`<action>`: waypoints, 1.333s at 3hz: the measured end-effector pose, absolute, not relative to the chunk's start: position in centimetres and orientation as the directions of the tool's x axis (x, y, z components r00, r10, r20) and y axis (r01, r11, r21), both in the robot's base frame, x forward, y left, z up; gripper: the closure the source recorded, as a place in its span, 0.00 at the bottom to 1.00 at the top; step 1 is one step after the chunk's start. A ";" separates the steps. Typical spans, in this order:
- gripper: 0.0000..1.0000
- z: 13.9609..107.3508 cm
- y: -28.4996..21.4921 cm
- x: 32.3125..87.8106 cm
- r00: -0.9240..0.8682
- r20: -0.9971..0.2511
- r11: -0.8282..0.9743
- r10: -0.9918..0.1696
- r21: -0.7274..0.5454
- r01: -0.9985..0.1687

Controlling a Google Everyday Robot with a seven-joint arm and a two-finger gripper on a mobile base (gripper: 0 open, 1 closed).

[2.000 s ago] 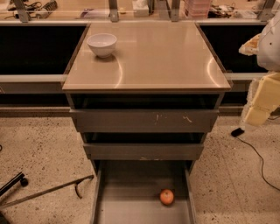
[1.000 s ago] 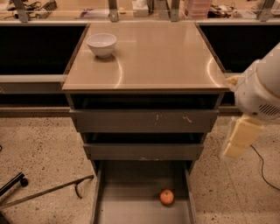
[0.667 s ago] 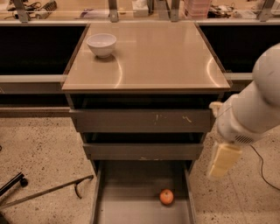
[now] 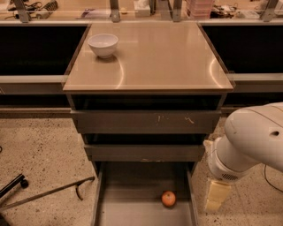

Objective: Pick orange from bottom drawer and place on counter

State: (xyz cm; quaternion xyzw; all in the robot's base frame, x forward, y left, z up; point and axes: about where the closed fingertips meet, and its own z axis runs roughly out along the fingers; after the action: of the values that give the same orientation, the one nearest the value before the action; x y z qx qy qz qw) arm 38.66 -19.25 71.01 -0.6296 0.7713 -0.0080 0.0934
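Note:
The orange (image 4: 168,198) lies on the grey floor of the open bottom drawer (image 4: 132,205), near its right wall. The beige counter (image 4: 154,57) tops the drawer cabinet. My gripper (image 4: 216,195) hangs as a cream-coloured piece below the white arm (image 4: 252,137) at the lower right. It is just outside the drawer's right wall, to the right of the orange and apart from it. It holds nothing that I can see.
A white bowl (image 4: 103,45) stands on the counter's back left corner. Two shorter grey drawers (image 4: 146,121) sit slightly open above the bottom one. A dark rod (image 4: 48,192) and a caster (image 4: 20,182) lie on the floor at the left. A cluttered ledge (image 4: 141,11) runs behind.
The arm has swung from the right edge down and to the left, bringing the gripper low beside the bottom drawer's right wall. The orange and the bowl have not moved.

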 end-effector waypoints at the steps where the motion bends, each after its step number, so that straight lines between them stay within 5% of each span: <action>1: 0.00 71.0 -19.3 38.7 -0.190 -0.134 0.207 -0.973 -0.130 -0.970; 4: 0.00 57.2 -18.5 42.8 -0.137 -0.221 0.162 -0.966 -0.101 -0.982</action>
State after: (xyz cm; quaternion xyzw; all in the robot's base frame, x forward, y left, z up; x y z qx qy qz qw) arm 42.82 -18.46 57.21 -0.6463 0.7532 0.0340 0.1177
